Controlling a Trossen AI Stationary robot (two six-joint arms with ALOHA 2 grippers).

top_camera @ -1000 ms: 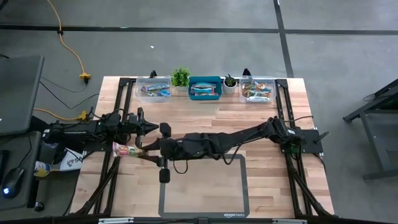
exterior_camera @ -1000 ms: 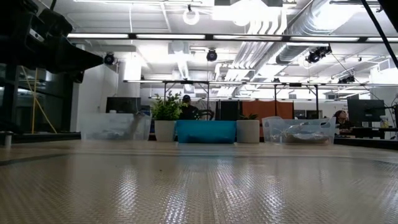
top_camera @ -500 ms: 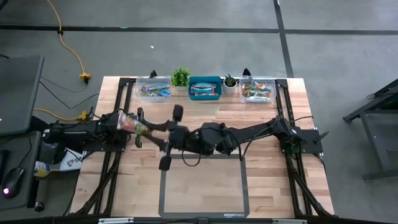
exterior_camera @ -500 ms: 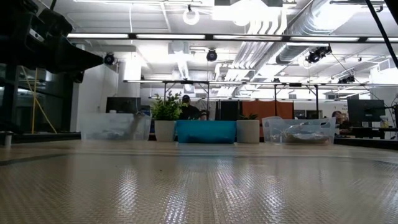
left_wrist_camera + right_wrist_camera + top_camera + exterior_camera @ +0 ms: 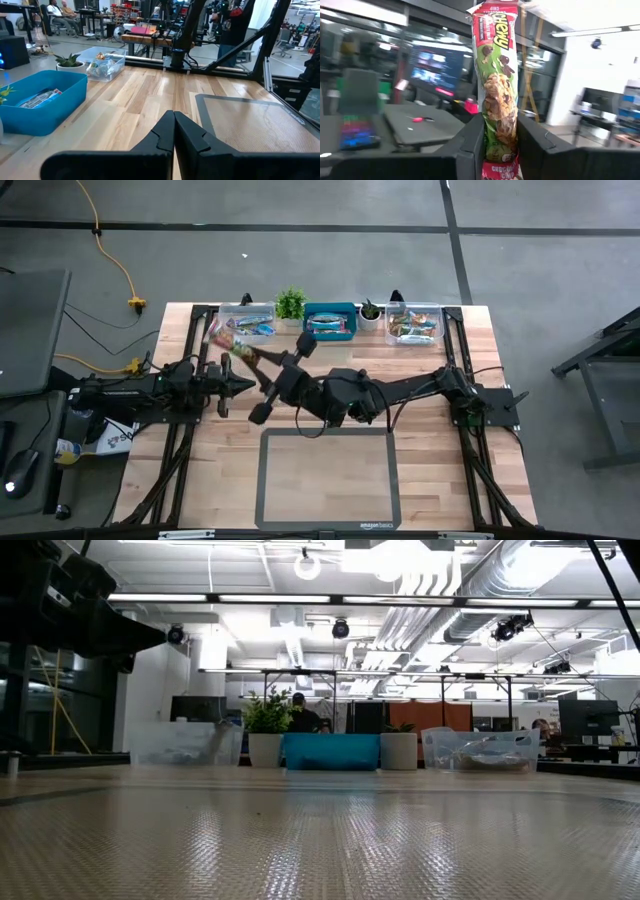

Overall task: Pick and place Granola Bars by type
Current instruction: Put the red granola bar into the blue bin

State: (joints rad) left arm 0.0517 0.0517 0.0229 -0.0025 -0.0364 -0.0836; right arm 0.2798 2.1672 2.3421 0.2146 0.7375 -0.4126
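A red-and-green granola bar (image 5: 496, 85) is hanging in the air near the bench's far-left corner, pinched upright by the right gripper (image 5: 243, 351) just short of the left clear bin (image 5: 247, 324). Bars are already lying in that bin, the blue bin (image 5: 330, 322) and the right clear bin (image 5: 414, 323); this one's drop is remaining. The left gripper (image 5: 173, 131) is waiting at the left edge, fingers pressed together.
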